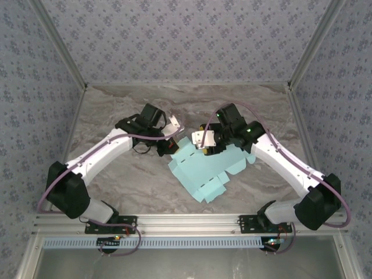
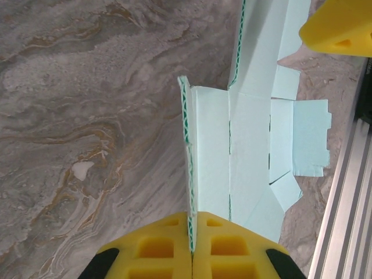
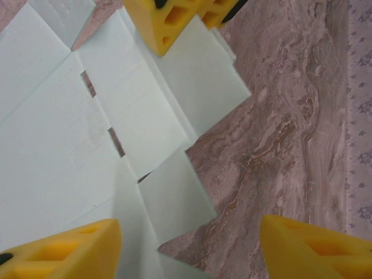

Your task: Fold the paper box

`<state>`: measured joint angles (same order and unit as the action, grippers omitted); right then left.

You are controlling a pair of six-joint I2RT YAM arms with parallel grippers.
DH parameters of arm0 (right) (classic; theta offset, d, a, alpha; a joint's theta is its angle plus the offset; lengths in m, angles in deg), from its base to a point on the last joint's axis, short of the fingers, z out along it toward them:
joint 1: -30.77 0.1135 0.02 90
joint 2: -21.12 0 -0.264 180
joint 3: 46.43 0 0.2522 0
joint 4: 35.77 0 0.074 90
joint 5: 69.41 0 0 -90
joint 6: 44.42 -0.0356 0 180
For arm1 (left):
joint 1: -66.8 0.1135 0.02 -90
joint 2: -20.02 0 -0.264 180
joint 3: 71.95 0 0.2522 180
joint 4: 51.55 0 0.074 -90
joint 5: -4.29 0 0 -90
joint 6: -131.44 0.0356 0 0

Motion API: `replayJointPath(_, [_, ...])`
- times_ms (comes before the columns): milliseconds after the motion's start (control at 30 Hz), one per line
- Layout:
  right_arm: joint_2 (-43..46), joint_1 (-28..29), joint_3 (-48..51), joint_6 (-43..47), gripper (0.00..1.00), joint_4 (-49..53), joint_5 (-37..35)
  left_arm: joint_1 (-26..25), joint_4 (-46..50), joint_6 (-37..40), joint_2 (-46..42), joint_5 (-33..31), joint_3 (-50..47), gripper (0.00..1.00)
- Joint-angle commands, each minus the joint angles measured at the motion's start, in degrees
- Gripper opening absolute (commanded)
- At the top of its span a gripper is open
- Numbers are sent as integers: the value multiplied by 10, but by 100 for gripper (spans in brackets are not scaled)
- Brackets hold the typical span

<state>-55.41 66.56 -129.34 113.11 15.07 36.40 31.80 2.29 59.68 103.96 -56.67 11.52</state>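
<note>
left fingers [image 2: 191, 251] — pinched shut on the raised left flap edge of the paper box [image 1: 204, 170] | box: middle of the table [image 1: 116, 110], mostly flat, between both arms | right fingers [image 1: 207, 149] — spread, empty, over its back flaps, likely nearer for the next fold

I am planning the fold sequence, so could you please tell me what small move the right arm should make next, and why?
Probably lower the right gripper and close it on the small flap between its open fingers. The left gripper pinches the paper box by a raised edge, so the box looks steadied while that flap lies flat.
</note>
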Motion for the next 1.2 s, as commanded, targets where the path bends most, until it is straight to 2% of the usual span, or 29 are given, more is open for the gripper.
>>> replayJointPath(0, [-6,19,3,52,62,-7,-3,-1,24,24,11,29,27,0])
replayJointPath(100, [-18,41,3,57,54,7,-33,2,24,24,16,38,33,0])
replayJointPath(333, [-39,48,3,50,53,24,-72,8,24,20,18,55,41,0])
replayJointPath(667, [-29,58,52,51,21,0,-100,24,8,15,23,59,33,2])
replayJointPath(767, [-20,59,68,38,11,-48,-98,36,-5,-6,31,71,36,10])
replayJointPath(833, [-12,54,82,9,5,-92,-80,44,-28,-29,31,88,32,22])
replayJointPath(900, [-4,45,93,-32,3,-130,-61,53,-69,-68,19,99,14,28])
replayJointPath(1000, [-1,26,103,-88,1,-161,-34,77,-171,-149,-23,101,-45,37])
replayJointPath(1067, [-3,7,109,-131,1,-179,-22,97,-260,-209,-66,99,-106,50])
replayJointPath(1100, [-5,-3,112,-154,1,-186,-17,104,-302,-234,-85,95,-135,51])
replayJointPath(1167, [-8,-27,118,-197,1,-197,3,120,-391,-285,-133,76,-206,69])
